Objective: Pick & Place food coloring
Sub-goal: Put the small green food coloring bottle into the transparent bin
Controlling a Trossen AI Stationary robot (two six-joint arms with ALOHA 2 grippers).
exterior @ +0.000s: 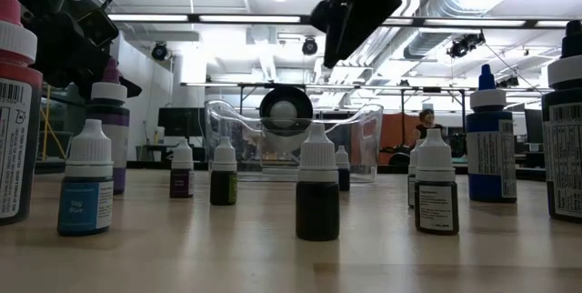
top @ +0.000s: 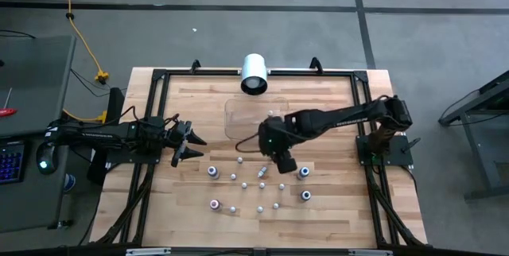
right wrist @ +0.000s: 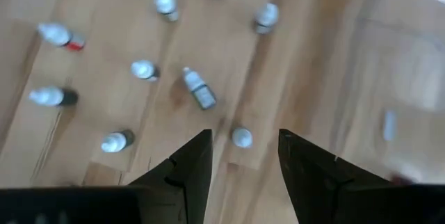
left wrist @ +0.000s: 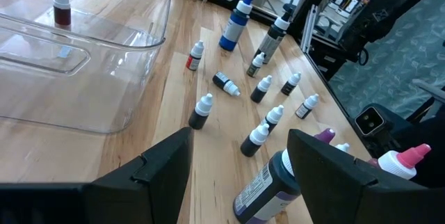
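Observation:
Several small food coloring bottles (top: 244, 184) stand on the wooden table, most with white caps. A few larger ones have blue (top: 303, 172) or pink (top: 213, 204) tops. One small bottle (right wrist: 200, 90) lies on its side. Another bottle (left wrist: 61, 7) stands inside the clear tray (top: 238, 121). My right gripper (top: 284, 163) hangs open above the far side of the group, pointing steeply down, with nothing between its fingers. A white-capped bottle (right wrist: 241, 137) stands on the table below it. My left gripper (top: 191, 141) waits open at the table's left side.
A large white cylinder (top: 254, 73) lies at the table's far edge, behind the tray. A black frame (top: 159, 77) runs around the table. A person (exterior: 425, 122) shows in the room beyond the table. Bare wood lies at the table's near edge.

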